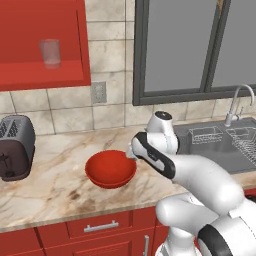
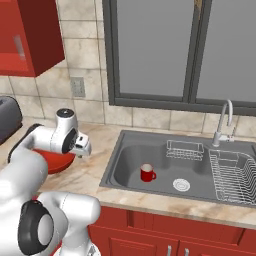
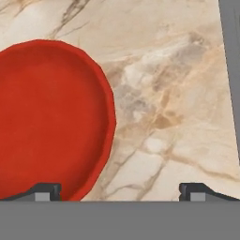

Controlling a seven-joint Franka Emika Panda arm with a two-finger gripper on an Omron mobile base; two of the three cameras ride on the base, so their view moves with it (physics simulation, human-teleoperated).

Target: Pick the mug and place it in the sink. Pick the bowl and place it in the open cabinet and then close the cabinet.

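On the marble surface (image 1: 60, 185) sits one red bowl (image 1: 110, 169), wide and shallow, upright, between the toaster (image 1: 16, 147) at the left and the sink (image 2: 150, 150) at the right. One red mug (image 2: 147, 173) stands upright on the floor of the sink basin, near the round drain (image 2: 181, 185). One wire dish rack (image 2: 234, 177) fills the sink's right part, and one curved faucet (image 2: 223, 120) rises behind it. Above the bowl's right edge hangs the gripper (image 3: 119, 191); its two fingers (image 3: 44, 191) are spread wide and grasp nothing, one over the bowl's rim and the other over bare surface. One red wall cabinet (image 1: 45, 75) is open above the toaster, with one clear glass (image 1: 50, 52) on its shelf.
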